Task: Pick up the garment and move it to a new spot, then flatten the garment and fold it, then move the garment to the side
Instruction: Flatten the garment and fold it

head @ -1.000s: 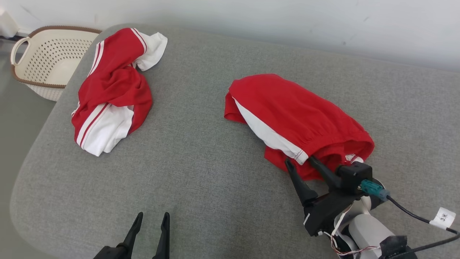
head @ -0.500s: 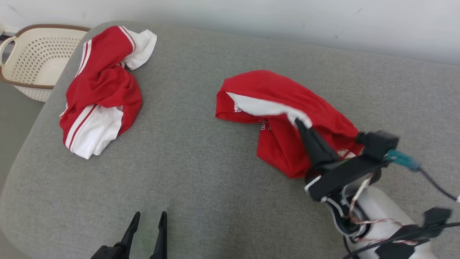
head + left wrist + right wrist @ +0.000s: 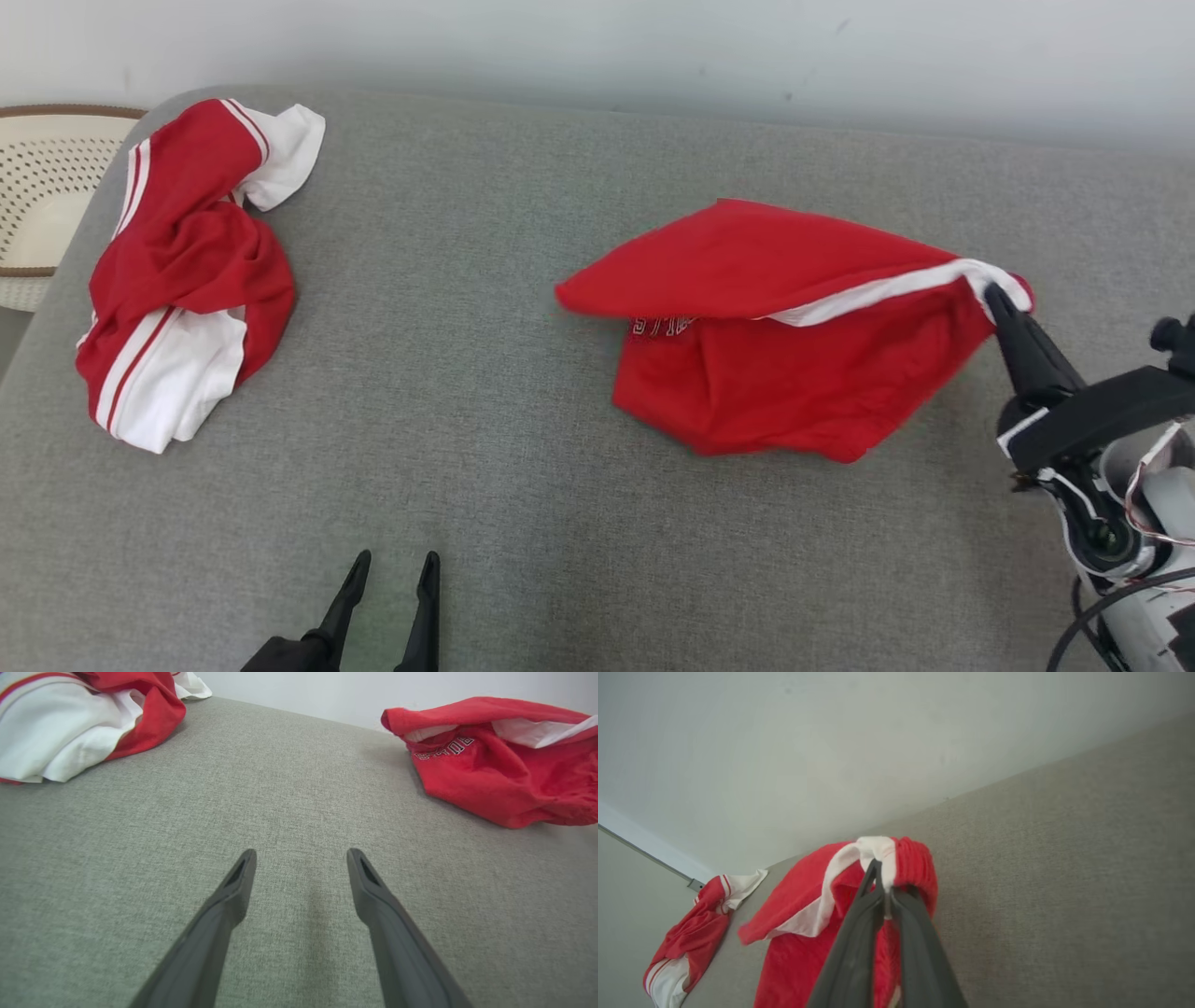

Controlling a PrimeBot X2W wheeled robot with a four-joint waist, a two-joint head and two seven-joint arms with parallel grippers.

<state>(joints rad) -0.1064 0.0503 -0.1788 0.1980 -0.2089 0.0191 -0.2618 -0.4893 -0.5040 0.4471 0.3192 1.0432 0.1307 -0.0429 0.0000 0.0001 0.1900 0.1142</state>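
The garment (image 3: 784,355) is a pair of red shorts with a white side stripe, stretched out at the right of the grey cushion. My right gripper (image 3: 995,293) is shut on its white-and-red edge and holds that corner lifted to the right, while the rest droops to the surface. In the right wrist view the two fingers (image 3: 859,933) pinch the bunched garment (image 3: 798,952) edge. In the left wrist view the garment (image 3: 500,784) lies far to the right. My left gripper (image 3: 392,564) stands open and empty near the front edge, seen also as the left gripper (image 3: 301,856).
A second red and white garment (image 3: 177,280) lies crumpled at the far left of the grey cushion (image 3: 467,439). A cream perforated basket (image 3: 37,215) stands off the left edge. A pale wall runs along the back.
My right gripper has shut on the shorts' edge and carried it up and to the right, unfolding the cloth. The head camera has turned right. The left gripper moved slightly to the right.
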